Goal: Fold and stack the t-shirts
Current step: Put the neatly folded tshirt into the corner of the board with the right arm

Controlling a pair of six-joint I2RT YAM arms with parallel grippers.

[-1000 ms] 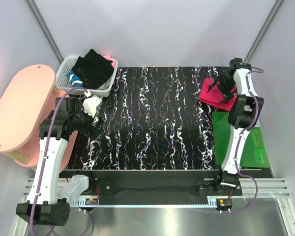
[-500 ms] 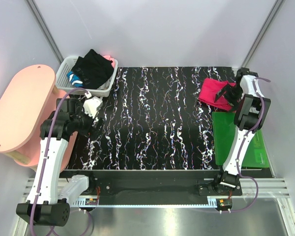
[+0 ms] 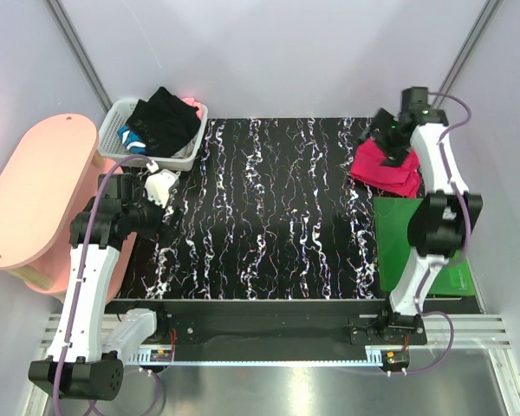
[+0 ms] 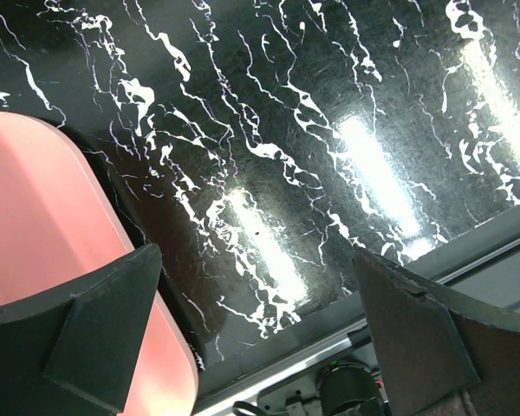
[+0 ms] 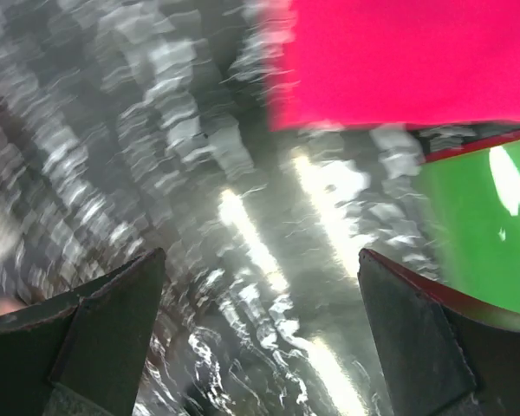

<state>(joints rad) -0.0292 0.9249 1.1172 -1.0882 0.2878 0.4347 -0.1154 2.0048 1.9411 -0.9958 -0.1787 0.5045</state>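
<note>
The table (image 3: 269,208) has not changed in the last second, and the mat (image 3: 386,234) lies where it was. The red shirt (image 3: 383,173) is folded and lies just beyond the far edge of the mat; I cannot tell whether it touches it. It has almost not moved. The black shirt (image 3: 166,121) is well apart from the mat, far to its left, in the basket (image 3: 113,139), not yet folded.

What changed is my right arm. It has swung out and stretched further from the mat, so my right gripper (image 3: 388,139) is now over the far left corner of the red shirt. In the right wrist view, which is blurred, its fingers are apart with nothing between them. I judge I have let go and am lifting away, leaving this shirt where it lies.

My left gripper (image 3: 156,186) has stayed far left of the mat, fingers apart and empty.
</note>
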